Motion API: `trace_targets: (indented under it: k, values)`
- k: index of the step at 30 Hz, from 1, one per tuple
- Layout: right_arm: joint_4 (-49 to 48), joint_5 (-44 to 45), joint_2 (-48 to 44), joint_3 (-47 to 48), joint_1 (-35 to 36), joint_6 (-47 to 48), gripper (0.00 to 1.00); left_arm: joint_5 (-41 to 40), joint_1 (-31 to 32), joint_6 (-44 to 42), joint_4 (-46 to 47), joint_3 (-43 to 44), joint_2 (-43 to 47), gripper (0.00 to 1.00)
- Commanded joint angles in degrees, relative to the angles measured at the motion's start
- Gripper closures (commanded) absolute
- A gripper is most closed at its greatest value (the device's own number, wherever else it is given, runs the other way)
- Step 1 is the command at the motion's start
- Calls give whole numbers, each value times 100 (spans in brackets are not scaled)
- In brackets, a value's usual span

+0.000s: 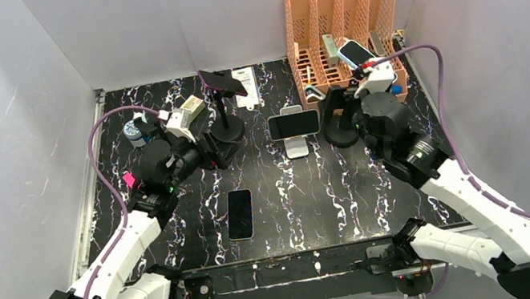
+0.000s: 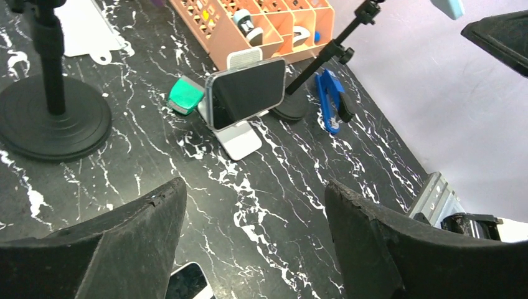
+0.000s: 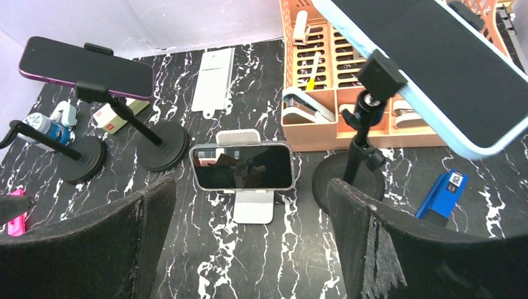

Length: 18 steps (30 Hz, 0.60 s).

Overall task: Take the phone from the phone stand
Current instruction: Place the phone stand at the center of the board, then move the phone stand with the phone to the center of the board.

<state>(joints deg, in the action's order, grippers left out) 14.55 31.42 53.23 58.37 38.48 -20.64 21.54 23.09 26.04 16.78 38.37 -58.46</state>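
Note:
A phone (image 1: 294, 124) rests sideways on a small silver stand (image 1: 296, 147) at the table's middle back, also seen as phone (image 3: 243, 166) on stand (image 3: 253, 205) and phone (image 2: 249, 92). A purple phone (image 1: 222, 83) sits clamped on a black pole stand (image 1: 227, 129). A light-blue phone (image 1: 353, 52) sits on another black pole stand (image 3: 348, 177). A fourth phone (image 1: 240, 214) lies flat on the table. My left gripper (image 1: 223, 153) (image 2: 255, 237) is open and empty, left of the silver stand. My right gripper (image 1: 337, 114) (image 3: 249, 243) is open and empty, to its right.
An orange desk organizer (image 1: 341, 15) stands at the back right. A blue stapler (image 3: 442, 194), a green object (image 2: 185, 96), a white card (image 1: 246, 88), a small bottle (image 1: 133, 131) and another black stand base (image 3: 84, 159) are on the marbled table.

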Motion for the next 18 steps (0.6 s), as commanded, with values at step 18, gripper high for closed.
trace_targets:
  k: [18]
  values:
    - [1052,-311,223,1653,-944,30,1,-593,834,-705,-365,74,625,23]
